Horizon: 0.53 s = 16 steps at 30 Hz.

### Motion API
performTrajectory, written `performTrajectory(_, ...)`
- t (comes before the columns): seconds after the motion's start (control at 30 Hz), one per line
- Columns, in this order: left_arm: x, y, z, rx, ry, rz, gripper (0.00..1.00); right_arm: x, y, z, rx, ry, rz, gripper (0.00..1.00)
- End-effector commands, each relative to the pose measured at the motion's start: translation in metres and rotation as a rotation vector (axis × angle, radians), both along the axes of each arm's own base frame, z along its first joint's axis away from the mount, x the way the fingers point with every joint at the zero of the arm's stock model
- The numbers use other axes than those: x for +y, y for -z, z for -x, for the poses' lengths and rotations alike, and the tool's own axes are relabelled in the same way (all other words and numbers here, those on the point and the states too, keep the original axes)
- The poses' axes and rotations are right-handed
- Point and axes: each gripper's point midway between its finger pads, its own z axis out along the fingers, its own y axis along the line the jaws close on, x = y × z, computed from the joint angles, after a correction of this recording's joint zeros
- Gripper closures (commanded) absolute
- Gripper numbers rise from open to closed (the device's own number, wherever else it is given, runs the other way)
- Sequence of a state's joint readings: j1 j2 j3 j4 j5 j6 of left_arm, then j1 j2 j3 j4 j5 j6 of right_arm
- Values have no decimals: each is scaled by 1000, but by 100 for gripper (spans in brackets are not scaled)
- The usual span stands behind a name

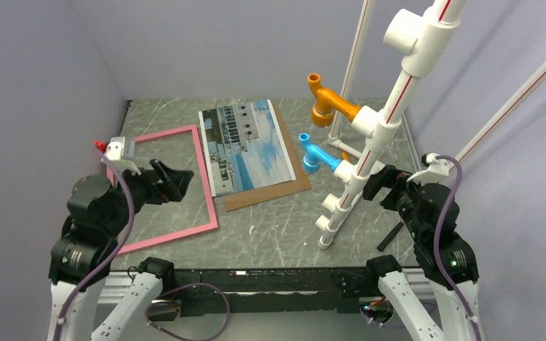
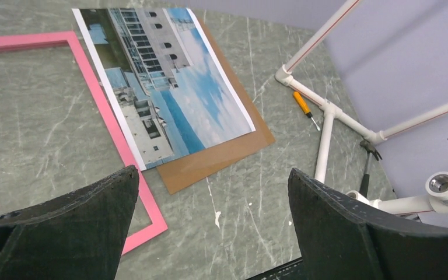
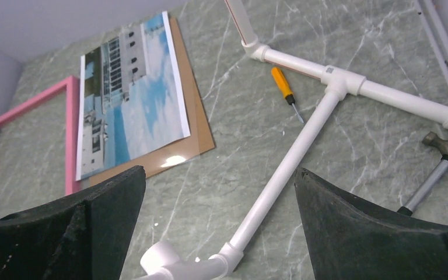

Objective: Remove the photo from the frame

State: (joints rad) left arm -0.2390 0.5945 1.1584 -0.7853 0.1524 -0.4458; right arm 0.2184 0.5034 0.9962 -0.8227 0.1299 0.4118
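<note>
The photo (image 1: pixel 245 145) of a pale building under blue sky lies flat on the brown backing board (image 1: pixel 270 193), just right of the frame. The pink frame (image 1: pixel 178 238) lies flat on the table with bare table showing through it. My left gripper (image 1: pixel 174 181) hovers open over the frame's right side, nothing between its fingers. From the left wrist, the gripper (image 2: pixel 213 175) looks down at the photo (image 2: pixel 163 81), the board (image 2: pixel 221 154) and the frame (image 2: pixel 102 108). My right gripper (image 1: pixel 380 183), beside the white pipes, is open and empty (image 3: pixel 220 172), well right of the photo (image 3: pixel 131 93).
A white pipe structure (image 1: pixel 370 142) with an orange fitting (image 1: pixel 327 103) and a blue fitting (image 1: pixel 316 153) rises right of the board. A yellow-handled screwdriver (image 3: pixel 283 84) and a hammer (image 3: pixel 437 169) lie among its base pipes. Walls close in left, back and right.
</note>
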Motion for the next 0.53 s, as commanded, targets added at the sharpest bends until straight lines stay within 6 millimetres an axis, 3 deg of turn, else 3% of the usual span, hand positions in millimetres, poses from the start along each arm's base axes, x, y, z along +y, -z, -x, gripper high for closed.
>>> performTrajectory(0.0, 20, -17, 23, -72, -77, 0, 1, -6, -16, 16, -52, 18, -16, 0)
performTrajectory(0.17, 38, -21, 47, -163, -150, 32, 1, -7, -35, 33, -143, 4, -48, 0)
performTrajectory(0.3, 47, -19, 51, -176, -204, 55, 0, -13, -44, 42, -186, 27, -54, 0)
performTrajectory(0.5, 46, -21, 51, -164, -204, 62, 1, -33, -22, 45, -110, 149, -44, 0)
